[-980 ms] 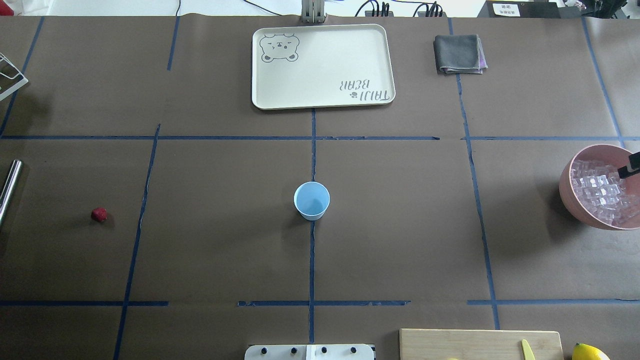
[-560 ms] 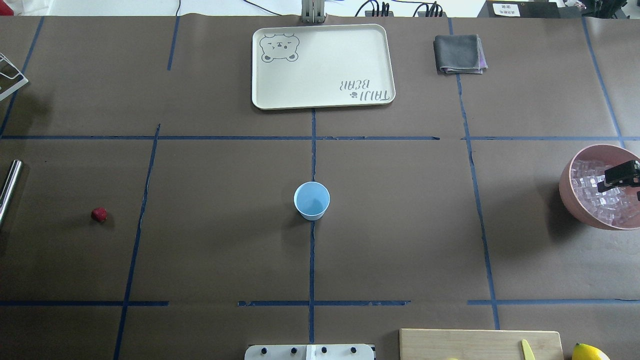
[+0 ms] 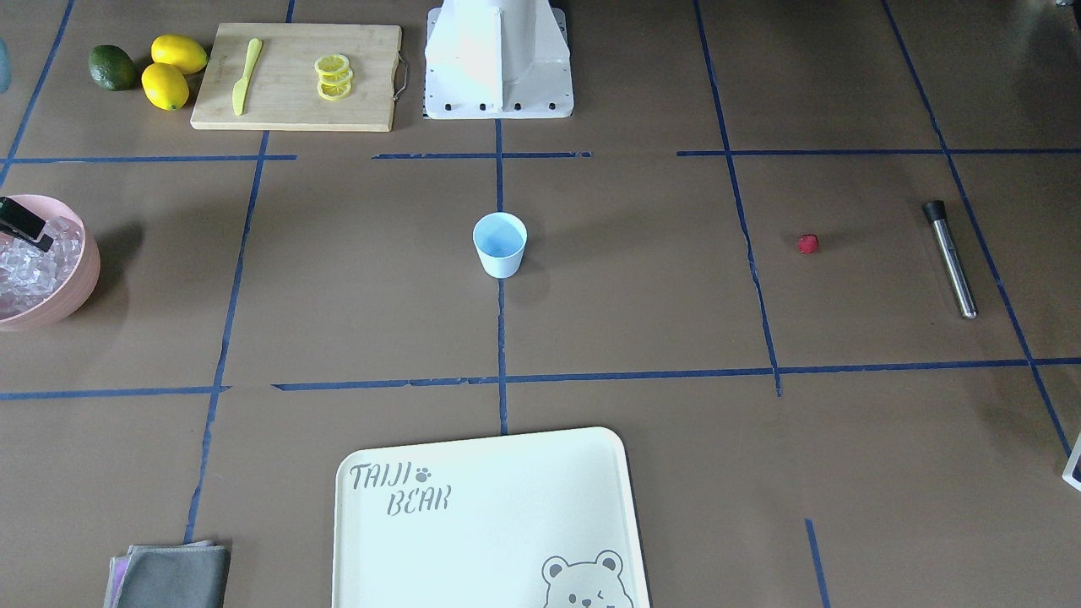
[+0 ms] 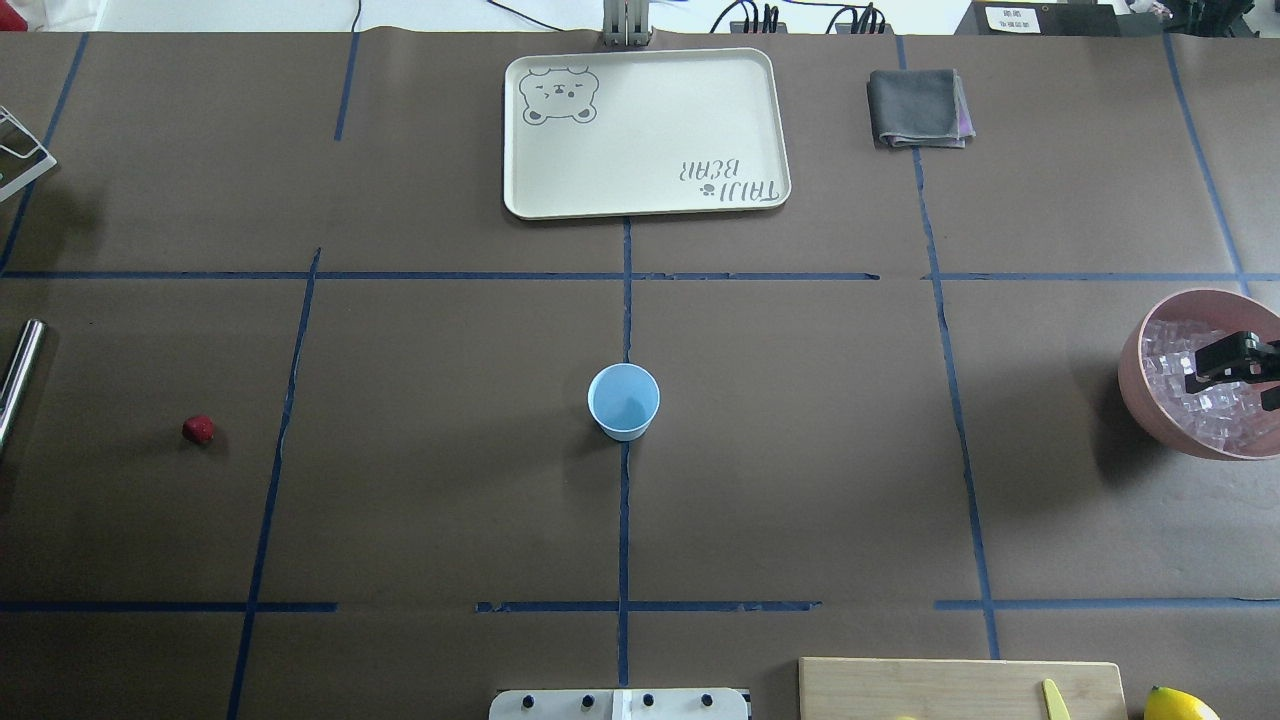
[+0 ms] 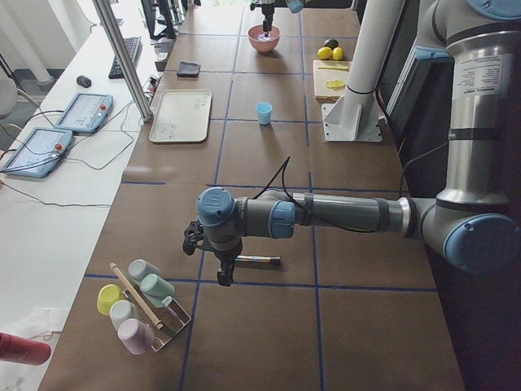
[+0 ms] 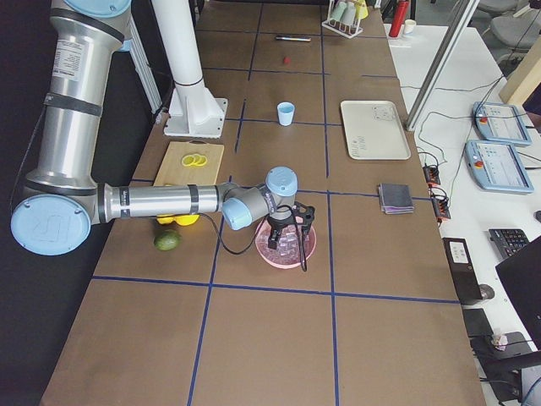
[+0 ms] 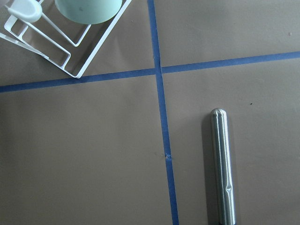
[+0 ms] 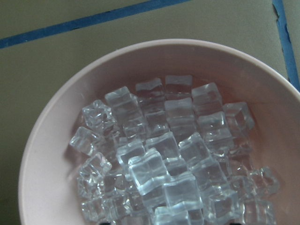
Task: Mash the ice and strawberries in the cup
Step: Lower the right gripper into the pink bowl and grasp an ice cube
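Observation:
The light-blue cup (image 4: 623, 400) stands upright mid-table and looks empty; it also shows in the front view (image 3: 500, 243). One small red strawberry (image 4: 198, 430) lies alone on the paper far to the left. The ice (image 8: 164, 164) is a heap of clear cubes in the pink bowl (image 4: 1135, 390) at the right edge. My right gripper (image 4: 1235, 372) hangs over the ice, its fingers apart and empty. My left gripper (image 5: 221, 273) shows only in the exterior left view, over the end of a steel muddler (image 7: 221, 168); it is wide open.
A cream bear tray (image 4: 645, 132) and a folded grey cloth (image 4: 918, 108) lie at the far side. A cutting board (image 3: 296, 76) with lemon slices and a yellow knife, two lemons and a lime sit by the robot's base. A white cup rack (image 7: 56, 47) is near the muddler.
My right gripper has moved further in over the pink bowl, to the left in the overhead view. The cup and the strawberry have not moved.

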Available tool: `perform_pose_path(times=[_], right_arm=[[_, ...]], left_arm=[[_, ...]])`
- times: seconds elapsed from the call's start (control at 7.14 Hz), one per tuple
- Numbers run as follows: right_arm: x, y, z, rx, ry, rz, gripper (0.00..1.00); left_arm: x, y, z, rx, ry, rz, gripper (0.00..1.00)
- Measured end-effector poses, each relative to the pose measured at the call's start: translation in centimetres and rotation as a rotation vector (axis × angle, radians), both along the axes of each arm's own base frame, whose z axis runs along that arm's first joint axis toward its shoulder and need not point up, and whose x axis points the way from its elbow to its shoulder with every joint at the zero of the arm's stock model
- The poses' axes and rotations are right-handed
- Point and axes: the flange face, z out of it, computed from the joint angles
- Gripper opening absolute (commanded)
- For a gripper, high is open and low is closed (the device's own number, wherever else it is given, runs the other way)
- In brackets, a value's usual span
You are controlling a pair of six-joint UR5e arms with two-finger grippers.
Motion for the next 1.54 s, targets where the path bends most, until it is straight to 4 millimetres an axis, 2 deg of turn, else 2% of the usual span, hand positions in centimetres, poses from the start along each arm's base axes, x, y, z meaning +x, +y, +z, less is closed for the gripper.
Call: perform_pose_path(times=[0.28,0.42,0.7,0.84,0.98,1.26,1.4,1.54], right_arm=[[-0.5,0.0,-0.1,-0.009,0.002,0.003,0.79],[-0.9,0.0,-0.1,-0.009,0.009,0.000,0.69],[-1.1,0.0,0.0,-0.005,0.020,0.001,0.31],[-1.0,0.0,0.0,-0.002,0.024,0.003,0.04],[-1.0,-0.1,0.0,0.002,0.030,0.006,0.00],[-0.9,-0.1,-0.3,0.009,0.031,0.010,0.00],[-0.8,0.1,-1.4,0.024,0.019,0.010,0.00],[-0.6,0.7,-4.1,0.053,-0.012,0.005,0.00]], left_arm=[[0.0,0.0,0.0,0.000,0.000,0.000,1.00],[0.0,0.0,0.0,0.000,0.000,0.000,1.00],[0.0,0.1,0.0,0.000,0.000,0.000,1.00],[0.0,0.1,0.0,0.000,0.001,0.000,1.00],[0.0,0.4,0.1,-0.004,0.013,0.000,1.00],[0.3,1.1,0.3,-0.016,0.070,0.001,1.00],[0.4,1.3,0.4,-0.019,0.089,0.001,1.00],[0.5,1.5,0.4,-0.023,0.102,0.001,1.00]])
